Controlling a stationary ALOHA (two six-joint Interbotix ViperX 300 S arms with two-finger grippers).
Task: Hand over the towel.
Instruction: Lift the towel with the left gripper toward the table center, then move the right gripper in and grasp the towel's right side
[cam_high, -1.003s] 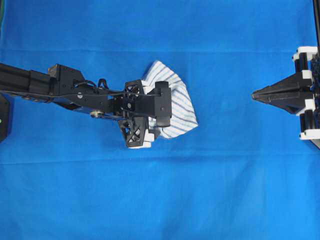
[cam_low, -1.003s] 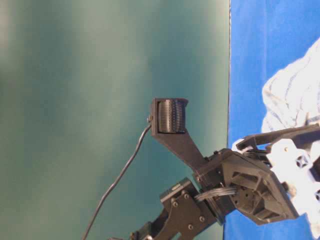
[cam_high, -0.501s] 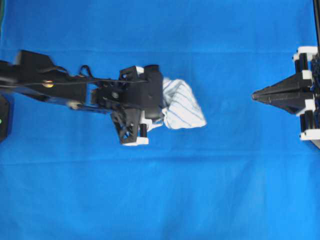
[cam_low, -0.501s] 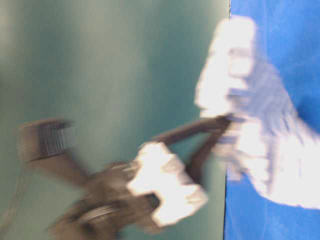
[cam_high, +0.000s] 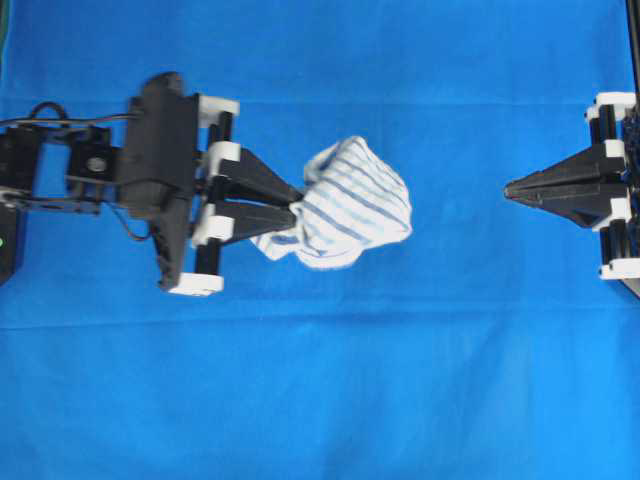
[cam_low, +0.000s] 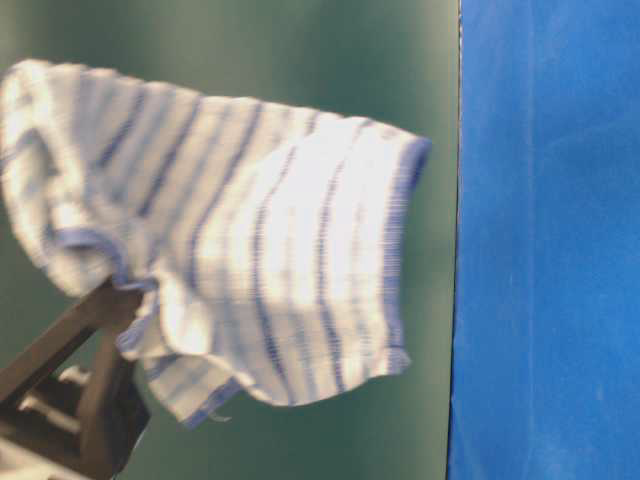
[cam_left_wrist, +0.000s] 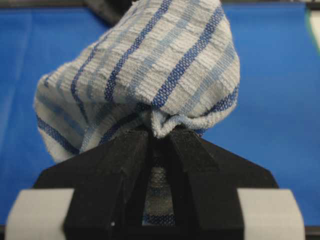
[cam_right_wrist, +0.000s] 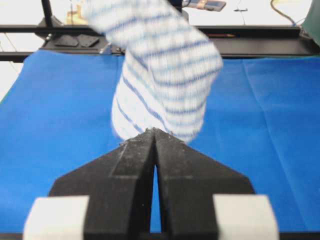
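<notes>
So my left gripper (cam_high: 296, 208) jaws, clenched on the towel (cam_high: 345, 214), lifted it since before; right gripper (cam_high: 508, 189) pinched closed, well apart.

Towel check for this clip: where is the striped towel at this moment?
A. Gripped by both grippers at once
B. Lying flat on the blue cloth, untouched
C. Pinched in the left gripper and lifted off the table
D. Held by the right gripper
C. The left gripper is shut on a bunched edge of the towel, which hangs in the air in the table-level view, while the right gripper sits closed and apart from it.
</notes>
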